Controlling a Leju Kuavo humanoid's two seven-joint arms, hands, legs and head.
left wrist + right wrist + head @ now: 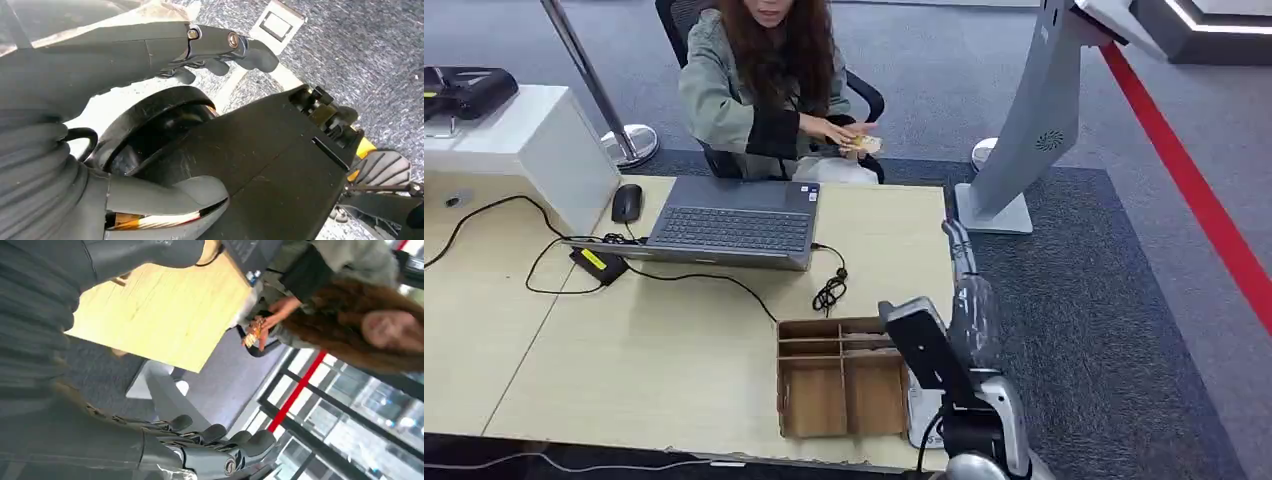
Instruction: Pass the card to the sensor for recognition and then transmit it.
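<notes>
A person seated behind the table holds the card (861,145) in both hands, level with the table's far edge; the right wrist view shows the same card (254,331) as a small orange-patterned piece. My right hand (959,248) is raised over the table's right edge, short of the card, fingers (220,437) apart with nothing in them. The grey sensor stand (1034,120) rises on the carpet to the right of the table. My left hand (210,47) hangs low, its fingers and thumb (170,200) spread and empty.
A cardboard tray (796,385) with compartments sits at the table's near right. An open laptop (734,230), a mouse (626,203) and cables (829,290) lie further back. A white cabinet (534,140) stands at the left, and a red floor line (1194,190) runs along the right.
</notes>
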